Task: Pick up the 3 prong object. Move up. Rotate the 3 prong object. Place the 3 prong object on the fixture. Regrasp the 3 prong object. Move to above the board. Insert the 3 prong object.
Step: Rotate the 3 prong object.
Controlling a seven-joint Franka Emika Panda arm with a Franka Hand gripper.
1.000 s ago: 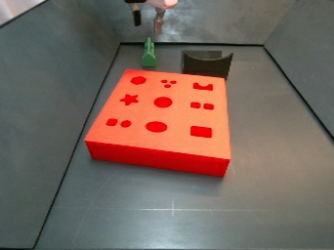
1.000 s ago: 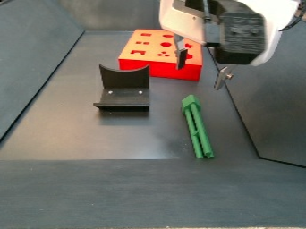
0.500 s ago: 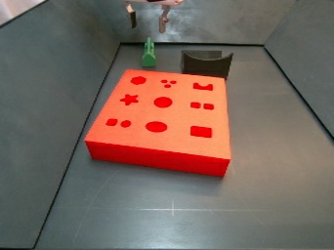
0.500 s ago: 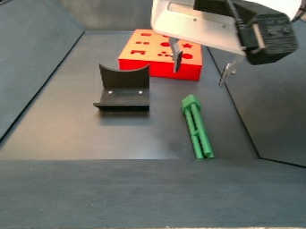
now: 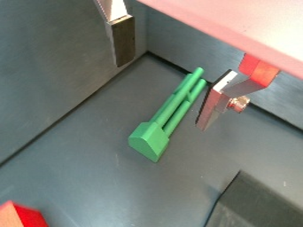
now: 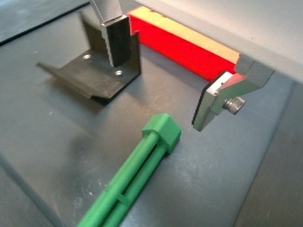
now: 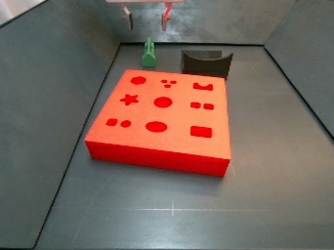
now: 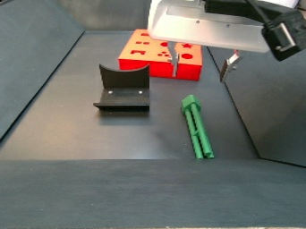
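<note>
The green 3 prong object [image 8: 198,128] lies flat on the dark floor beside the wall, and shows in both wrist views [image 5: 172,115] [image 6: 130,177] and far off at the back [image 7: 148,52]. My gripper [image 8: 199,70] hangs open above one end of it, holding nothing. Its fingers [image 5: 123,40] stand wide apart, one to each side of the peg's line. The dark notched fixture [image 8: 122,88] [image 6: 89,75] [image 7: 206,62] stands apart from the peg. The red board [image 7: 163,112] [image 8: 156,54] [image 6: 183,53] lies beyond, with its cut-out holes facing up.
Grey walls enclose the floor [image 7: 170,210]; the peg lies close along one wall [image 8: 257,125]. The board takes up the middle of the floor in a side view.
The gripper has turned level over the peg, so its fingers show farther apart. The peg, fixture and board have not moved.
</note>
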